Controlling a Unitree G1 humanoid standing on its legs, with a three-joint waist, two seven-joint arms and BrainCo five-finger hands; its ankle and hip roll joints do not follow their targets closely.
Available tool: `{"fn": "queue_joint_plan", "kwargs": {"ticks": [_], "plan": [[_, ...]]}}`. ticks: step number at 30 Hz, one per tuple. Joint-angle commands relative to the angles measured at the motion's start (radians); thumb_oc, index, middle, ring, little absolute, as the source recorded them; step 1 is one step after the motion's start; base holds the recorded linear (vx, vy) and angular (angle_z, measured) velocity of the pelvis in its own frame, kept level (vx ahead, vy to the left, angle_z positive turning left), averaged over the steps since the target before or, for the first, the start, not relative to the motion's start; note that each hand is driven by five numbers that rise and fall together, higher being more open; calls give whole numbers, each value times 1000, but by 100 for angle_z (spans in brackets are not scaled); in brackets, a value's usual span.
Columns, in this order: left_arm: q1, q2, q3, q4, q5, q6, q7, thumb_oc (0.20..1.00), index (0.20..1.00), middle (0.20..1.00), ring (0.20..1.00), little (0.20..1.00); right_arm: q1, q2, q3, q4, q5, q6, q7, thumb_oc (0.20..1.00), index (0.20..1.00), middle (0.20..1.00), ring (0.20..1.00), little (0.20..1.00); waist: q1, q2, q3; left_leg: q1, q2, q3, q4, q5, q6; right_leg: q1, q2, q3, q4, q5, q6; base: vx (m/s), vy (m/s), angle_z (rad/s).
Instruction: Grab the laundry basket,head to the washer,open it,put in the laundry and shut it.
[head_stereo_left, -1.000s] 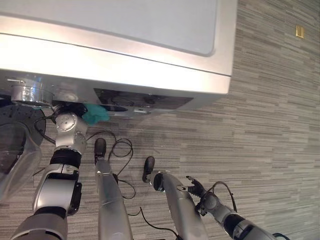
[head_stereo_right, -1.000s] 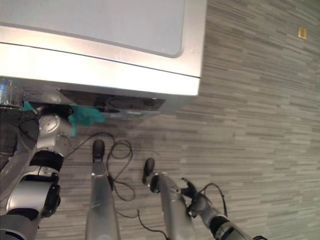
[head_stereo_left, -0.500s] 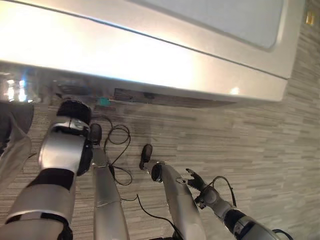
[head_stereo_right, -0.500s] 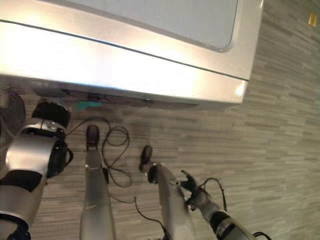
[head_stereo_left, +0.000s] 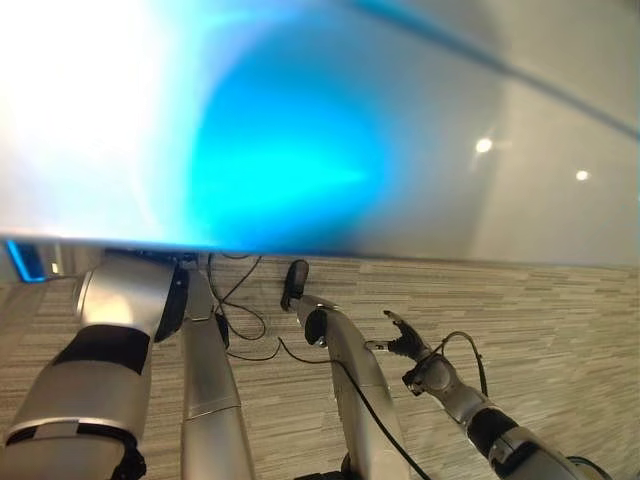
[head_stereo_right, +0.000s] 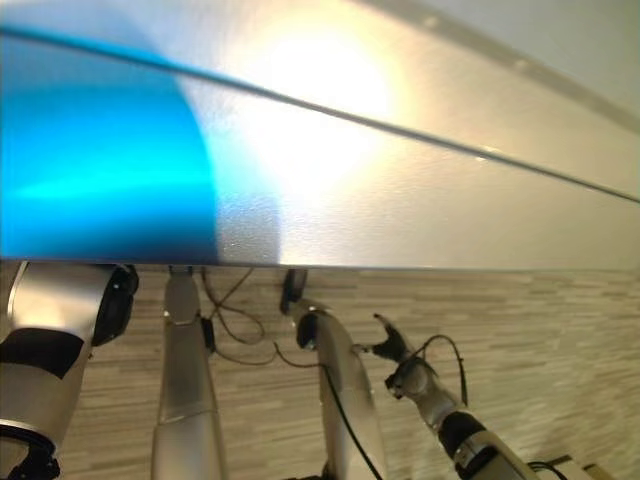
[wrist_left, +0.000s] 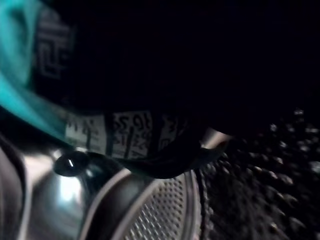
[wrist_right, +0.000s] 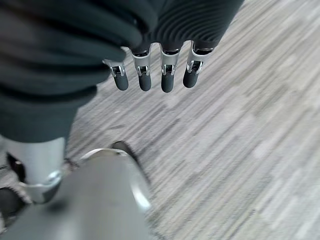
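Striped floor (head_stereo_left: 560, 320), one washer (head_stereo_right: 400, 180) (right hand (head_stereo_left: 405, 340) open).

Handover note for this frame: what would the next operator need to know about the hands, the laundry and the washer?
Left hand: reaching inside the washer drum; fingers hidden, grip cannot be told.
Right hand: idle, open, hanging over the striped floor.
Laundry: teal cloth and a dark patterned garment at the drum's mouth.
Washer: open, so walking up and opening are done.
Left: finish loading, withdraw the arm, shut the door.
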Motion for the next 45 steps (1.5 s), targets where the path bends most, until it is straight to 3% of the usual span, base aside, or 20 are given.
{"fn": "queue_joint_plan", "kwargs": {"ticks": [1, 2, 3, 5, 11, 14, 21, 22, 24, 27, 28, 29, 31, 32, 34, 35, 38, 39, 42, 45], "plan": [[-272, 5, -81, 171, 131, 191, -83, 1000, 1000, 1000, 1000, 1000, 76, -59, 35, 8, -12, -2, 24, 1000, 1000, 1000, 1000, 1000, -47, 73, -104, -33, 28, -11, 50, -118, 47, 114, -6, 48, -77, -15, 49, -20, 65, -20], [-290, 71, -176, 311, 283, 303, -138, 1000, 1000, 1000, 1000, 1000, 71, -72, 34, 9, -7, -7, 38, 1000, 1000, 1000, 1000, 1000, -50, 78, -103, -33, 34, -7, 50, -114, 48, 112, -5, 49, -80, -9, 49, -26, 106, -20], [-298, 129, -274, 389, 433, 363, -192, 1000, 1000, 1000, 1000, 1000, 70, -92, 30, 6, -11, -12, 52, 1000, 1000, 1000, 1000, 1000, -53, 84, -100, -32, 39, -2, 51, -113, 50, 112, -6, 53, -81, -5, 51, -34, 96, -23], [-333, 196, -409, 495, 667, 423, -241, 1000, 1000, 1000, 1000, 1000, 61, -118, 18, -4, -13, -16, 67, 1000, 1000, 1000, 1000, 1000, -51, 94, -98, -33, 47, 3, 46, -103, 54, 107, -8, 54, -88, 8, 55, -32, 67, -33], [-381, 187, -757, 653, 1397, 548, -255, 1000, 1000, 1000, 1000, 1000, 29, -155, 7, 7, -24, -30, 79, 1000, 1000, 1000, 1000, 1000, -62, 98, -98, -40, 66, 7, 36, -89, 59, 92, -9, 58, -91, 27, 62, -26, 28, -14], [-305, 158, -785, 637, 1508, 564, -303, 1000, 1000, 1000, 1000, 1000, 26, -162, 18, -4, -24, -33, 81, 1000, 1000, 1000, 1000, 1000, -61, 97, -100, -32, 69, 5, 27, -89, 59, 87, -7, 62, -89, 27, 60, -16, 6, 6], [-194, 190, -785, 417, 1519, 545, -262, 1000, 1000, 1000, 1000, 1000, 45, -130, 16, 51, -13, -32, 73, 1000, 1000, 1000, 1000, 1000, -16, 124, -83, -9, 67, 6, 11, -79, 55, 102, -4, 58, -83, 18, 60, 0, -10, 2], [-97, 240, -724, 270, 1518, 539, -211, 1000, 1000, 1000, 1000, 1000, 54, -99, 1, 81, -7, -31, 66, 1000, 1000, 1000, 1000, 1000, 18, 134, -69, 9, 65, 6, 4, -75, 52, 119, -8, 50, -84, 14, 60, 7, -38, 0], [-36, 258, -679, 192, 1503, 540, -199, 1000, 1000, 1000, 1000, 1000, 51, -83, -5, 99, -3, -29, 63, 1000, 1000, 1000, 1000, 1000, 30, 138, -63, 20, 66, 6, 0, -72, 51, 128, -8, 48, -85, 13, 59, -3, -18, 3], [237, 326, -482, -67, 1418, 522, -177, 1000, 1000, 1000, 1000, 1000, 72, -40, -35, 145, -4, -15, 59, 1000, 1000, 1000, 1000, 1000, 72, 149, -56, 69, 61, 16, -12, -69, 47, 172, -3, 38, -97, 4, 55, 0, 0, 0], [449, 326, -353, -201, 1400, 508, -174, 1000, 1000, 1000, 1000, 1000, 92, -12, -50, 180, -13, -4, 64, 1000, 1000, 1000, 1000, 1000, 95, 155, -55, 105, 59, 20, -15, -70, 45, 208, -4, 33, -104, -2, 50, -14, 19, 6], [567, 299, -294, -244, 1400, 505, -176, 1000, 1000, 1000, 1000, 1000, 98, 3, -56, 201, -18, 1, 67, 1000, 1000, 1000, 1000, 1000, 107, 160, -59, 127, 56, 23, -18, -71, 44, 231, -2, 33, -110, -5, 46, -14, 14, 10], [679, 274, -246, -277, 1404, 501, -187, 1000, 1000, 1000, 1000, 1000, 106, 11, -58, 226, -23, 6, 68, 1000, 1000, 1000, 1000, 1000, 113, 168, -61, 155, 58, 26, -20, -74, 44, 257, 0, 34, -118, -5, 43, -14, 37, 7], [850, 212, -196, -279, 1406, 500, -210, 1000, 1000, 1000, 1000, 1000, 111, 24, -74, 276, -32, 22, 83, 1000, 1000, 1000, 1000, 1000, 133, 181, -66, 204, 57, 34, -20, -77, 43, 309, 1, 35, -132, -7, 36, -15, 59, 4], [914, 186, -192, -274, 1423, 500, -217, 1000, 1000, 1000, 1000, 1000, 115, 27, -75, 302, -42, 26, 88, 1000, 1000, 1000, 1000, 1000, 139, 191, -65, 235, 60, 41, -24, -79, 43, 340, 3, 36, -147, -5, 34, -9, 80, 0], [1012, 110, -199, -232, 1432, 504, -242, 1000, 1000, 1000, 1000, 1000, 113, 37, -80, 351, -52, 37, 99, 1000, 1000, 1000, 1000, 1000, 153, 209, -75, 292, 61, 49, -35, -78, 45, 402, 3, 40, -173, 1, 35, -11, 86, -3], [1100, 40, -206, -158, 1423, 495, -265, 1000, 1000, 1000, 1000, 1000, 126, 33, -88, 378, -64, 40, 110, 1000, 1000, 1000, 1000, 1000, 157, 228, -86, 371, 67, 60, -55, -77, 47, 483, 3, 47, -214, 9, 37, -2, 88, -12], [1126, 14, -211, -111, 1421, 491, -273, 1000, 1000, 1000, 1000, 1000, 135, 30, -91, 386, -72, 42, 115, 1000, 1000, 1000, 1000, 1000, 163, 242, -88, 391, 75, 67, -65, -47, 56, 508, 7, 42, -236, 40, 35, -32, 94, -13], [1184, -104, -222, 132, 1408, 492, -286, 1000, 1000, 1000, 1000, 1000, 161, 16, -121, 411, -88, 42, 120, 1000, 1000, 1000, 1000, 1000, 149, 263, -128, 510, 77, 79, -86, -52, 60, 626, -1, 52, -281, 47, 39, 36, 69, -5], [1186, -162, -203, 260, 1385, 497, -280, 1000, 1000, 1000, 1000, 1000, 166, 12, -145, 427, -81, 40, 120, 1000, 1000, 1000, 1000, 1000, 135, 272, -152, 576, 76, 86, -104, -55, 60, 695, -6, 56, -314, 53, 43, 77, 57, -6]]}}
